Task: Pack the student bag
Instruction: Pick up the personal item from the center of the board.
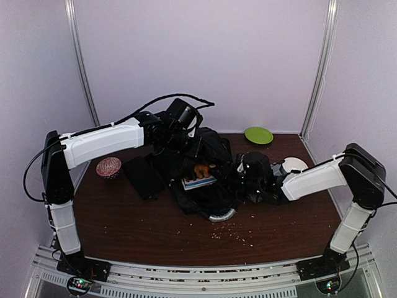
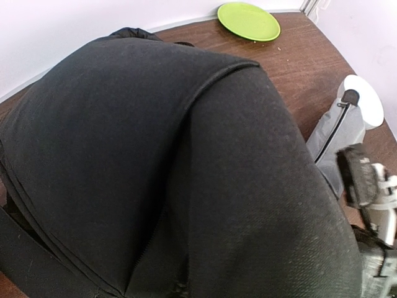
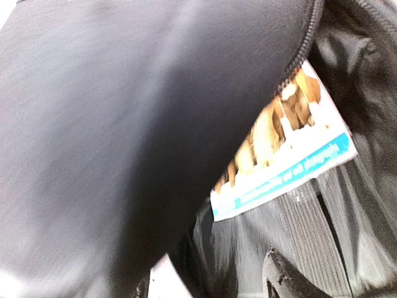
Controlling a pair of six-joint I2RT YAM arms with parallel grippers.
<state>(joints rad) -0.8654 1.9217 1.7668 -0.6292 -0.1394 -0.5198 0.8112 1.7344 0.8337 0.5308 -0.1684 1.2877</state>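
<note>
Left gripper point(image 1: 178, 131), closed at the top of the student bag point(image 1: 214, 149) lying mid-table; should the flap point(image 2: 155, 155) slip, it could drop over the picture book point(image 1: 198, 180) resting half inside. Right gripper point(image 1: 243, 179) beside it: part open.

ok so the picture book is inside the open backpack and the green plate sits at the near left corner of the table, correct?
Wrong corner: the green plate sits at the far right of the table, as the top external view shows. The picture book is indeed inside the open backpack.
</note>
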